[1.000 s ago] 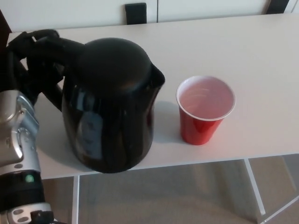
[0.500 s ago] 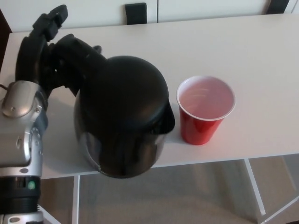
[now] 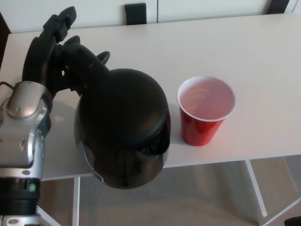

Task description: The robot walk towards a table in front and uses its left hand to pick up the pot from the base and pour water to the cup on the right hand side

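1. Left hand at upper left, fingers wrapped round the handle of the black pot; grip closed on it.
2. Pot tipped toward the camera, lid facing up, its body over the worktop front edge, just left of the red cup.
3. Cup upright on the worktop, pale inside; cannot tell whether it holds water.
4. Right hand just visible at the lower right corner.

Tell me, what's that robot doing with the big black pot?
The robot's left hand grips the handle of the black pot, holding it beside the red cup on the white table. The pot's spout sits near the cup. No water shows pouring, and the cup looks empty.
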